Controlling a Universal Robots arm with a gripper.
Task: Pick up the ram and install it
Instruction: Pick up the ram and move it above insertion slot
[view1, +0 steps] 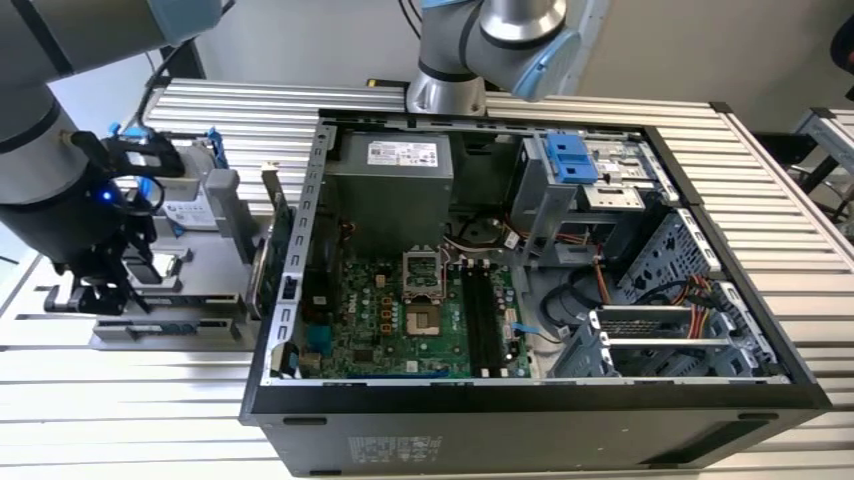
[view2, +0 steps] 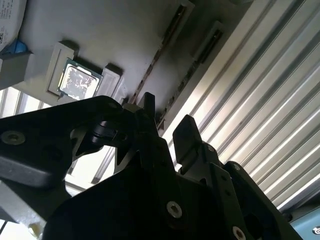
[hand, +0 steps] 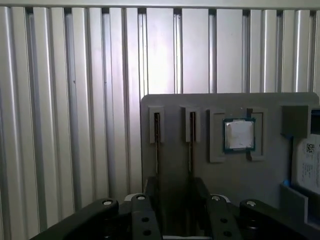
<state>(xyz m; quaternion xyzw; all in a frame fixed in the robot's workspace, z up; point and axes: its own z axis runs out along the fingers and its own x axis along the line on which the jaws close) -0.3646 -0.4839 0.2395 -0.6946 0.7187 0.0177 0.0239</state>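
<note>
Two slim dark ram sticks stand on edge in slots of a grey fixture plate (hand: 170, 107), one ram stick (hand: 156, 145) beside the other (hand: 191, 145); both also show in the second wrist view (view2: 192, 70). My gripper (hand: 176, 200) (view2: 167, 122) hovers open just over their near ends, its black fingertips (view2: 186, 131) apart with nothing gripped. Which stick lies between the jaws I cannot tell. In the exterior view the gripper (view1: 91, 295) hangs over the fixture, at the left of the open computer case. The motherboard's black ram slots (view1: 481, 320) lie inside the case.
A small square silver CPU chip (hand: 239, 135) sits in its pocket on the fixture beside the sticks. A green expansion card (view1: 278, 235) stands against the case's left wall (view1: 300, 260). Ribbed aluminium table (hand: 65, 100) surrounds the fixture. Inside the case are a power supply (view1: 390, 165) and drive cage (view1: 587, 165).
</note>
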